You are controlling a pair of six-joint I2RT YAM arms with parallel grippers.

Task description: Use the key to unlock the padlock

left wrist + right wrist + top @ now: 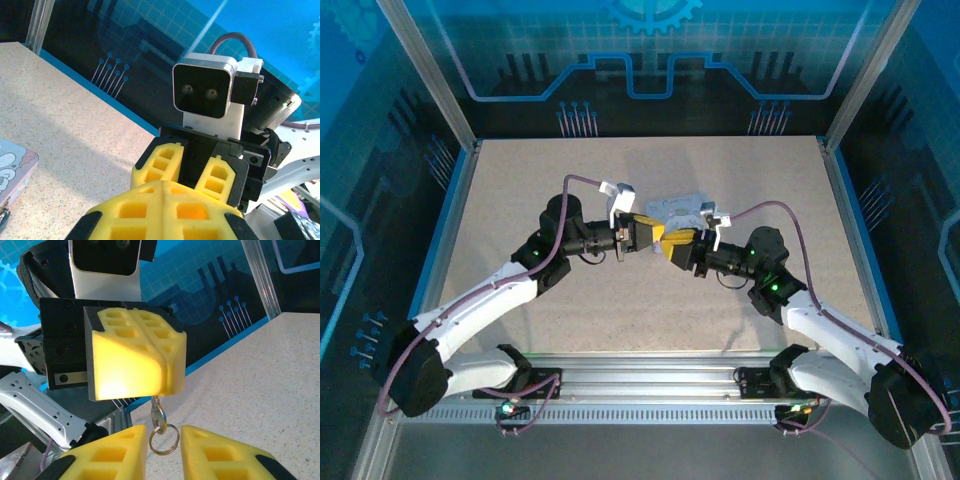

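A small silver key (pixel 158 413) with a wire ring (pixel 164 439) hangs from the tips of my left gripper (pixel 159 392), which is shut on the key's blade. In the left wrist view the left gripper (pixel 163 186) shows its yellow pads pressed together. My right gripper (pixel 164 442) is open, its two pads standing either side of the ring without touching it. From above, the left gripper (pixel 655 235) and the right gripper (pixel 673 244) meet tip to tip over the middle of the table. The padlock is partly in view at the left edge of the left wrist view.
A pastel lilac-blue tin (pixel 682 211) lies on the speckled table (pixel 520 200) just behind the grippers; its corner (pixel 14 167) is at the left edge of the left wrist view. The right wrist camera (pixel 204 91) faces the left gripper. Blue walls ring the table.
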